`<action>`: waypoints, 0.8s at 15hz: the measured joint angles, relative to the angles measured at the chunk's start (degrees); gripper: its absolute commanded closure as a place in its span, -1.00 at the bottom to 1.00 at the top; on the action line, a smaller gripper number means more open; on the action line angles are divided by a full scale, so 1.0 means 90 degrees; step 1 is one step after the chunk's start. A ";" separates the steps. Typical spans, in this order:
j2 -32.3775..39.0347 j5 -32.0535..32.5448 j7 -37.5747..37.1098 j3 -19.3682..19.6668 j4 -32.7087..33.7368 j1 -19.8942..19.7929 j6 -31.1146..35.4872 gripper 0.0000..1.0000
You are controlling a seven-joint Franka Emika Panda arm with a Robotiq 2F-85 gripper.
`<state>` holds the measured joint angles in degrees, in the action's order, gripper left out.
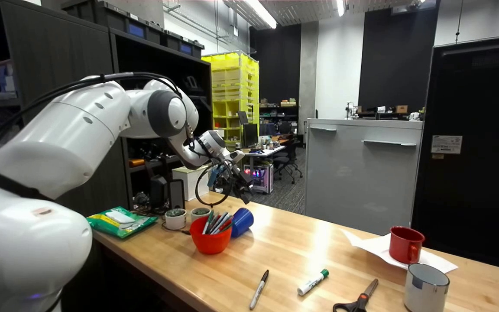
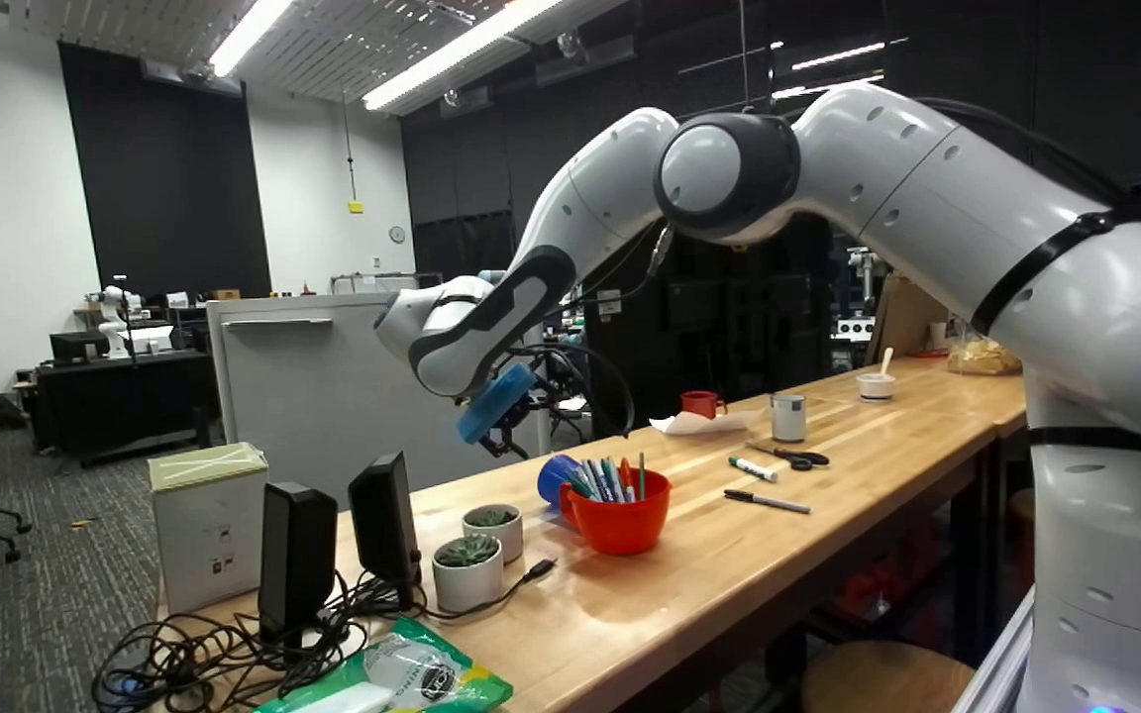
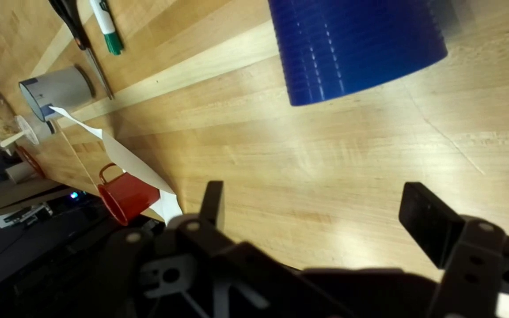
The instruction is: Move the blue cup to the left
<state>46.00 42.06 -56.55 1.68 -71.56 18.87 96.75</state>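
Note:
The blue cup [image 1: 243, 222] lies tipped on the wooden table, right beside the red pen bowl. In an exterior view the blue cup [image 2: 555, 479] is partly hidden behind that bowl. In the wrist view the blue cup [image 3: 358, 48] is at the top edge, cut off by the frame. My gripper [image 3: 314, 194] is open, with bare table seen between its fingers. It is above the table and apart from the cup. In the exterior views the gripper [image 1: 248, 193] hangs over the table's far side; it also shows here [image 2: 503, 444].
The red bowl [image 1: 210, 238] holds several markers and pens. Two potted succulents [image 2: 469, 572], speakers [image 2: 298, 560] and cables stand near it. A pen [image 1: 259, 289], a marker [image 1: 313, 282], scissors [image 1: 362, 299], a whitish-grey cup [image 1: 426, 290] and a red cup [image 1: 401, 247] on paper are farther along.

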 measured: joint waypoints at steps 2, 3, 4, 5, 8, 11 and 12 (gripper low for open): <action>0.0114 -0.0126 0.0000 0.0049 0.0108 -0.0047 -0.0189 -1.00; 0.0157 -0.0193 0.0000 0.0072 0.0150 -0.0065 -0.0296 -1.00; 0.0195 -0.0250 0.0000 0.0097 0.0192 -0.0080 -0.0414 -1.00; 0.0226 -0.0313 0.0000 0.0120 0.0229 -0.0088 -0.0548 -1.00; 0.0270 -0.0467 0.0000 0.0182 0.0291 -0.0096 -0.0973 -1.00; 0.0288 -0.0581 0.0000 0.0208 0.0314 -0.0098 -0.1409 -1.00; 0.0292 -0.0603 0.0000 0.0208 0.0317 -0.0098 -0.1525 -1.00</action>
<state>48.63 36.64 -56.55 3.55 -68.71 17.99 83.03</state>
